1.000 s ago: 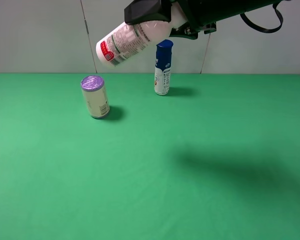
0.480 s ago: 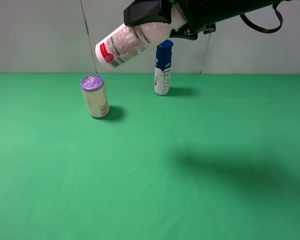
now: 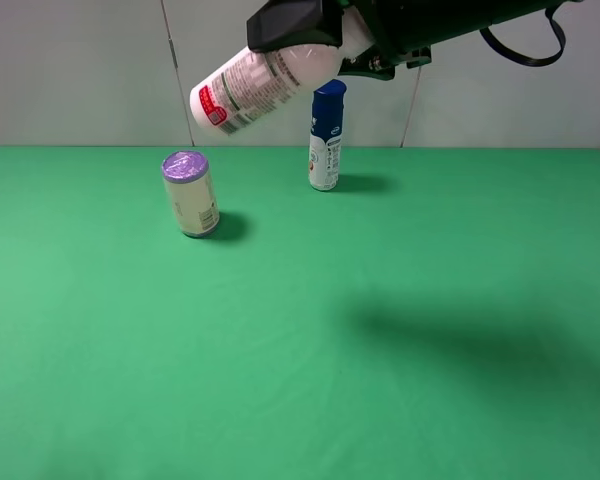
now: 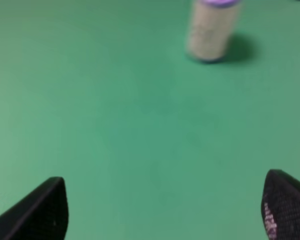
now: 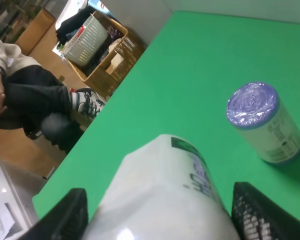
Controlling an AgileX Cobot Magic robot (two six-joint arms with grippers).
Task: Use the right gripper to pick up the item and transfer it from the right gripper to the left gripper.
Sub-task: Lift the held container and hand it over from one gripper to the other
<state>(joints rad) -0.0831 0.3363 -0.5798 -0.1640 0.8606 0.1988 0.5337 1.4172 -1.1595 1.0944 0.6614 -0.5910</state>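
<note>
Bottle [image 3: 248,90] held aloft, tilted, well above surface [image 3: 280,380]; clamped at cap end by right tool [image 3: 315,45]. Left tool [image 4: 162,212] seen parted, empty. Bottle judged rigid, smooth, probably light. Free lower body near red band best taken.

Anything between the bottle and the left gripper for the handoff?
Nothing visible. The right gripper holds the bottle aloft, clear of the can. The left gripper, open, is outside the high view; its camera shows only table and can.
</note>
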